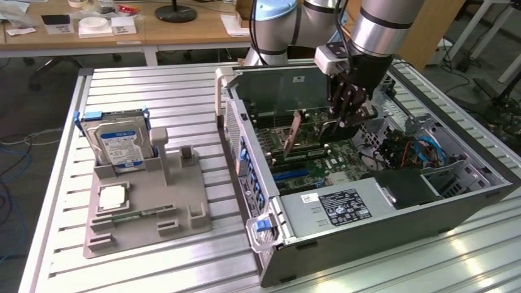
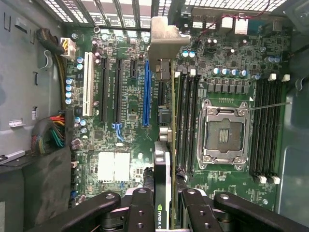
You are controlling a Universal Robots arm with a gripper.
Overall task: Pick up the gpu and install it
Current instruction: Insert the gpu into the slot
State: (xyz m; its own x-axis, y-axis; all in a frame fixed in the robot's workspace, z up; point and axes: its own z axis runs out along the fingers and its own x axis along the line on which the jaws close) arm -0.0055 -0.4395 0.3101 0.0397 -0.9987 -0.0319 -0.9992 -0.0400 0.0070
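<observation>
So the gpu is in the gripper right now. It's pinched along its top edge between the black fingers, with the jaws closed to about the card's thickness and clamped on it. The card's on edge, with the silver bracket at the end away from the fingers and a green logo sticker right by the grip.

It's down inside the open case, over the motherboard. It runs parallel to the long blue slot, between that and the black memory slots next to the CPU socket. Can't tell if it's touching the board.

In the exterior view the arm stands over the case at 12 o'clock. At 9 o'clock from the case there's a gray tray on the slatted table, with a hard drive standing upright at the tray's 11 o'clock corner.
</observation>
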